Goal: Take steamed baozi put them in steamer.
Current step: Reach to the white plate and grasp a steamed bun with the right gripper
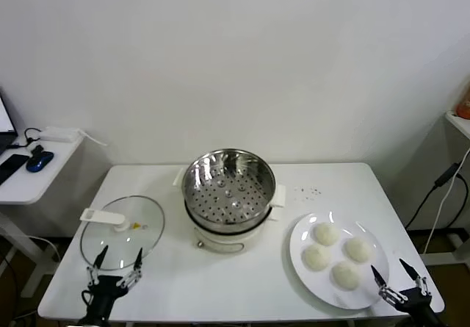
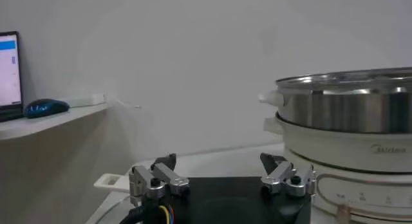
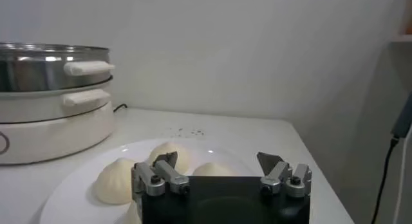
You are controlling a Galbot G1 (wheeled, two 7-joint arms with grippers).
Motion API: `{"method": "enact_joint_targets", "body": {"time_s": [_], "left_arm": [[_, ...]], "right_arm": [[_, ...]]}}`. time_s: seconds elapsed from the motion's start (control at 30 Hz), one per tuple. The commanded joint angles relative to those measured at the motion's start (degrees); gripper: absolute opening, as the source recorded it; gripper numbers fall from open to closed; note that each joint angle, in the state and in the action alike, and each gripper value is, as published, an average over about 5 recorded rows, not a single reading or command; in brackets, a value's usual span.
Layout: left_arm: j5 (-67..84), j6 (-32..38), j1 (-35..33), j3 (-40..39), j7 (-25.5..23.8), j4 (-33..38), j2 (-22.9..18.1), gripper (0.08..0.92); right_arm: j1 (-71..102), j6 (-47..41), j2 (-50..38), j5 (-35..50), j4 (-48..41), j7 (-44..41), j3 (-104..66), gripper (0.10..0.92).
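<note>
Several off-white steamed baozi (image 1: 325, 233) lie on a white plate (image 1: 300, 248) at the table's right; three of these baozi (image 3: 116, 180) show in the right wrist view. The steamer (image 1: 228, 188), a shiny perforated steel basket on a white pot base, stands mid-table with nothing in it, and the steamer (image 2: 344, 109) fills the side of the left wrist view. My right gripper (image 1: 399, 275) is open at the front right corner, just beside the plate. My left gripper (image 1: 117, 261) is open at the front left, over the near rim of the glass lid.
A flat glass lid (image 1: 122, 231) with a white handle lies left of the steamer. A side desk (image 1: 33, 173) with a blue mouse stands off the left. Cables hang beside the table's right edge (image 1: 400, 220). Small dark specks dot the tabletop behind the plate.
</note>
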State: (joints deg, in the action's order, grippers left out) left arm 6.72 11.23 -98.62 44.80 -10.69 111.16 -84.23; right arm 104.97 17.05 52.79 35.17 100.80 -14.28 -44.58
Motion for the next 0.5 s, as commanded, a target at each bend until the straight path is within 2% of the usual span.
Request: {"method": "enact_joint_targets", "body": {"time_s": [0.03, 0.23, 0.5], "left_arm": [[0.1, 0.5, 0.0, -0.1, -0.4, 0.1, 0.0, 0.823], [-1.0, 0.7, 0.2, -0.6, -0.3, 0.0, 0.0, 0.823], [-1.3, 0.9, 1.3, -1.2, -0.2, -0.3, -0.5, 0.823]], "right_arm": [[-0.5, -0.7, 0.0, -0.6, 0.4, -0.7, -0.4, 0.823], [-5.5, -7.7, -4.8, -4.8, 2.1, -9.6, -4.6, 0.823], [-18.2, -17.1, -18.4, -11.8, -2.4, -24.2, -1.1, 0.823]]}}
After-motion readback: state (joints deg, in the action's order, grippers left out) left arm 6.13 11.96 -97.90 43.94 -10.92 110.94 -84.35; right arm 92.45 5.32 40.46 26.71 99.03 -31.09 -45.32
